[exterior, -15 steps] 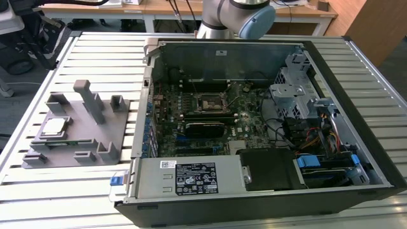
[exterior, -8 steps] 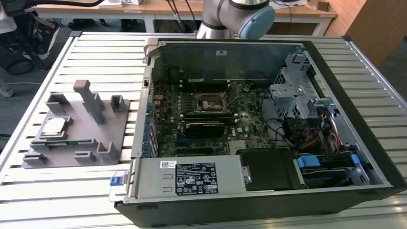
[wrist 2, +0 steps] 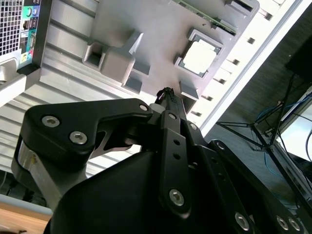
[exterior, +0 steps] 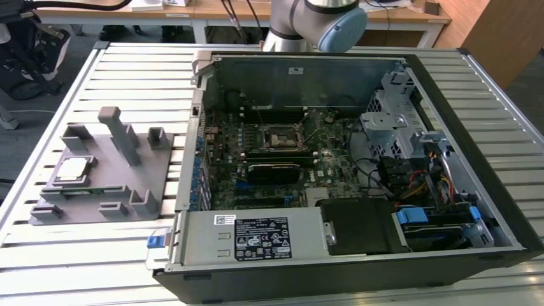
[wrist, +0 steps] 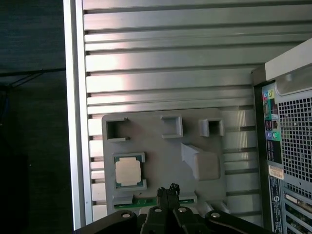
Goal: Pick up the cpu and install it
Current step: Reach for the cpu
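Observation:
The cpu (exterior: 72,167) is a small square chip with a pale silvery top. It lies flat in a square recess of the grey fixture plate (exterior: 127,172) at the exterior view's left. Both wrist views look down on it from well above: cpu (wrist 2: 201,57) and cpu (wrist: 127,171). My black gripper (wrist: 168,189) hangs over the fixture's edge, off to one side of the chip, its fingertips together and holding nothing. In the second wrist view the gripper (wrist 2: 168,93) points at the plate (wrist 2: 156,34) beside the chip. The black socket (exterior: 279,136) sits mid-motherboard in the open case.
The open computer case (exterior: 476,146) fills the middle and the exterior view's right of the slatted metal table (exterior: 127,70). Grey posts and blocks (exterior: 119,131) rise from the fixture. A green strip (wrist: 146,201) lies across it, beside the chip. The arm's base (exterior: 314,19) stands behind the case.

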